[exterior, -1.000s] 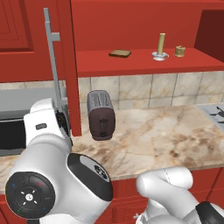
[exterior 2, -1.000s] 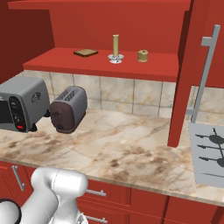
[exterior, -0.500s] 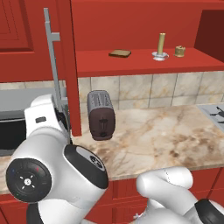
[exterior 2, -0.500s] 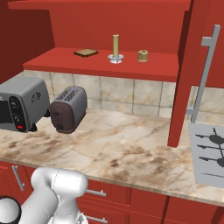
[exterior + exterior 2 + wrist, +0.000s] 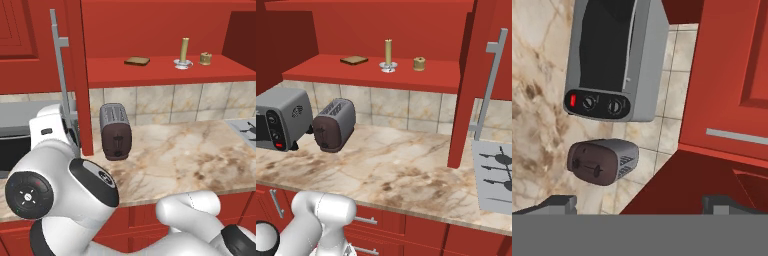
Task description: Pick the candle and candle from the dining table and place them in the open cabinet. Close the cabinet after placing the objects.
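Since the earlier frame we see the arm's big white shoulder joint swing higher and slightly left in the left base view, while the shelf items and the appliances lie exactly where they did.

On the left, the cabinet's [image 5: 150, 30] open door [image 5: 80, 75] stands edge-on to us with its long grey bar handle [image 5: 61, 75] upright, the door's lower corner hanging just above the tabletop [image 5: 190, 155]. Beside it sits the dark toaster [image 5: 116, 131], and in the right base view a grey toaster oven [image 5: 281, 117] stands just to its left. In front of both lies a broad bare stretch of marbled stone, open as far as the stove [image 5: 496, 175] at the right end.

On the red inner shelf [image 5: 165, 70] we find, left to right, a flat brown slab [image 5: 137, 61], the slim stick candle [image 5: 184, 50] and the squat brass candle [image 5: 205, 58]. The stick candle stands upright on its clear dish, long axis vertical; the squat one sits upright just beside it, apart. The shelf has free room along its front edge.

The right door [image 5: 476, 80] also stands open, its grey handle [image 5: 488, 85] vertical.

In the hand view the tool [image 5: 641, 204] is released, tips spread wide with nothing between them.
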